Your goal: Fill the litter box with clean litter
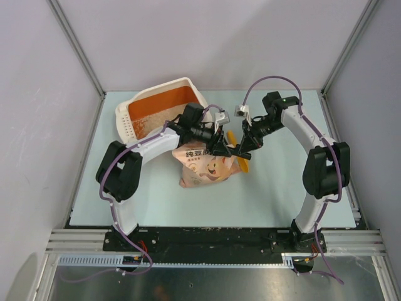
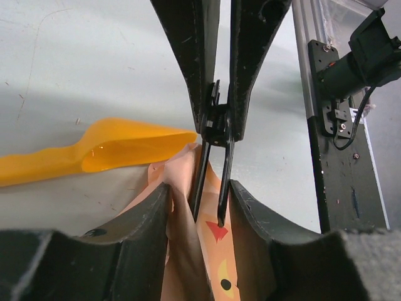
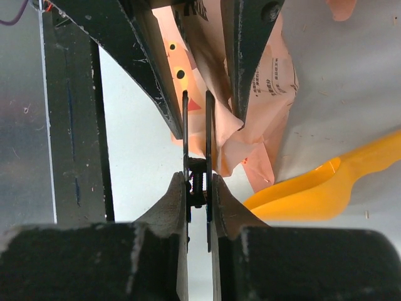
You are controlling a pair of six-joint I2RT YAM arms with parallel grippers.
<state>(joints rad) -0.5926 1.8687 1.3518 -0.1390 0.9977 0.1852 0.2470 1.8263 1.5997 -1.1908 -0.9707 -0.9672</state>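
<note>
Grey walls close in the pale table (image 1: pixel 276 188) on three sides, so your free room is the bare surface toward the near edge and to the right. The litter box (image 1: pixel 125 119) sits askew at the far left corner. Much of its floor is already covered by a layer of tan, grainy litter, and the orange shows mainly beyond it. I judge the supply is inside the pink-beige bag (image 1: pixel 202 168), which lies mid-table near the box's near wall. Your left arm crosses the space between bag and box.

Both tools meet nose to nose over the bag's right-hand end. Your right gripper (image 1: pixel 239 148) is pressed together on the tail of a small black clip (image 3: pixel 197 185). The clip's two thin blades reach forward along the bag's folded mouth. That squeeze looks meant to part the blades so the clip can come off.

Your left gripper (image 1: pixel 223 149) stands spread. Its fingers straddle the fold and the blades without clamping either, which leaves the clip a way out while staying ready to catch the bag.

Room here is tight, because the four fingers interleave with almost no gap. The easiest way out looks to be drawing the right arm straight back along its own line.

The yellow-orange scoop (image 1: pixel 245 165) lies flat on the table just beside the bag, under the right gripper. A low retreat could nudge it.

Later, tipping the bag toward the box means lifting it over that thick rim, with the left wall close behind.
</note>
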